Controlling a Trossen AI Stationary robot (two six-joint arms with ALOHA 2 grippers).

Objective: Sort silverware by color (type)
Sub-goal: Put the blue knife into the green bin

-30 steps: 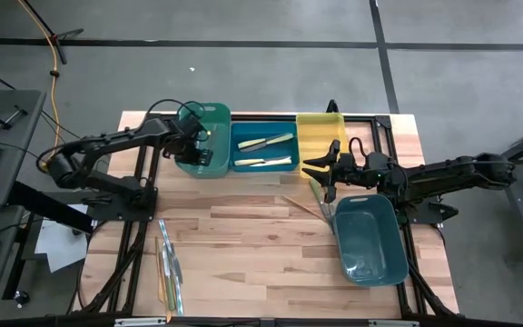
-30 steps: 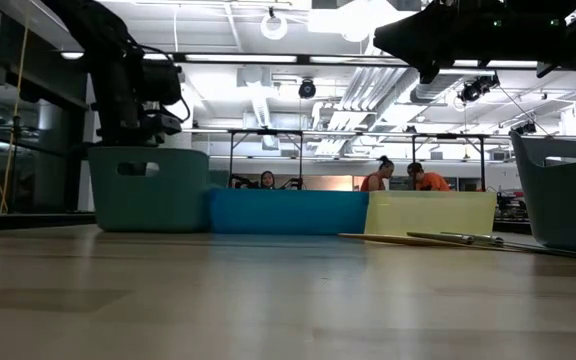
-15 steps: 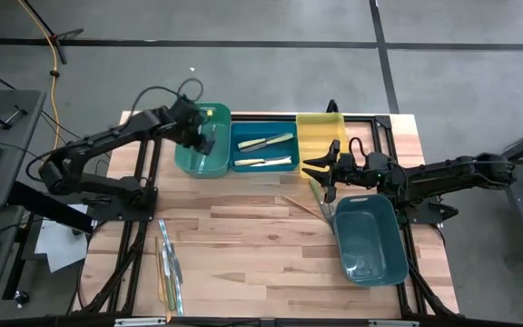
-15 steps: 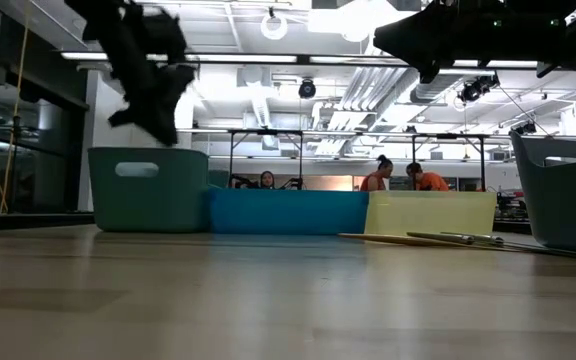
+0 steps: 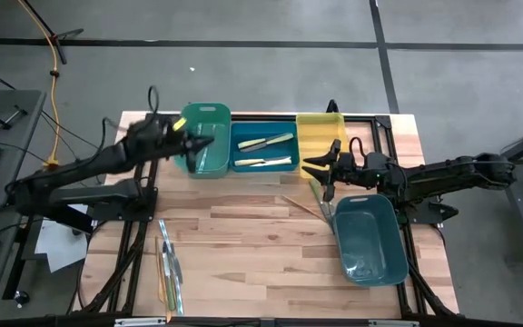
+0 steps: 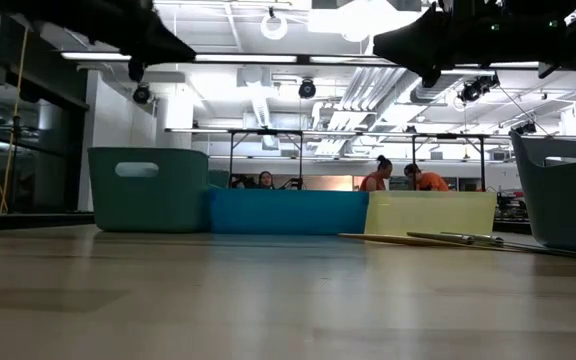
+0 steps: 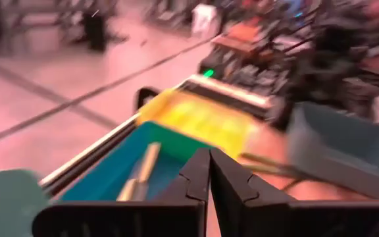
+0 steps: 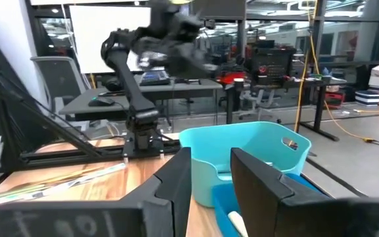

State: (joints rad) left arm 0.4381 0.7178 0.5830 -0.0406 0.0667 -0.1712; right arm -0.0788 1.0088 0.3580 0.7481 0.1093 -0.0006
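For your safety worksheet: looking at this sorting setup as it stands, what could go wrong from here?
1. Utensils lie at the table's front left edge; a careless pick might push them off.
2. The right gripper hangs open by the yellow bin and large teal bin; a sweep could shift either.
3. The shut left gripper beside the small teal bin might clip its rim.

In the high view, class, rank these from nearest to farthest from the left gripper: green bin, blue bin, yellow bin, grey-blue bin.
From the left gripper:
1. Green bin, directly beneath it at the table's far left.
2. Blue bin, next along the row.
3. Yellow bin, beyond the blue one.
4. Grey-blue bin, on the right side, under the right arm.
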